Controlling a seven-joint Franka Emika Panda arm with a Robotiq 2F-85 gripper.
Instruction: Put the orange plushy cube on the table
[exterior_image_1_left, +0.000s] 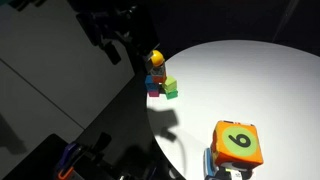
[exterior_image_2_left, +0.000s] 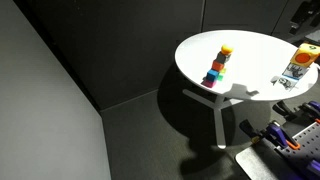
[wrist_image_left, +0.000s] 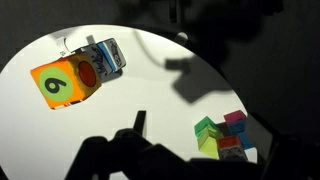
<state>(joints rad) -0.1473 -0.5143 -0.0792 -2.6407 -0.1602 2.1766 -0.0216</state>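
The cube (wrist_image_left: 68, 80) looked soft and light, so it would likely squash under pressure and not slip; a wide pinch across two opposite flat faces, taken from above, seemed the safest hold, with the fingers low enough that the plush would not bulge out. It was orange with rounded edges, and one green face bore a black numeral like a 6 or 9. It sat near the rim of the table (wrist_image_left: 30, 140), apparently perched on or leaning against a blue-and-white thing (wrist_image_left: 108, 56), well apart from the blocks (wrist_image_left: 225, 135) stacked across the top. The gripper (wrist_image_left: 130, 150), a dark shape in the wrist view, stood with its jaws wide apart and held nothing
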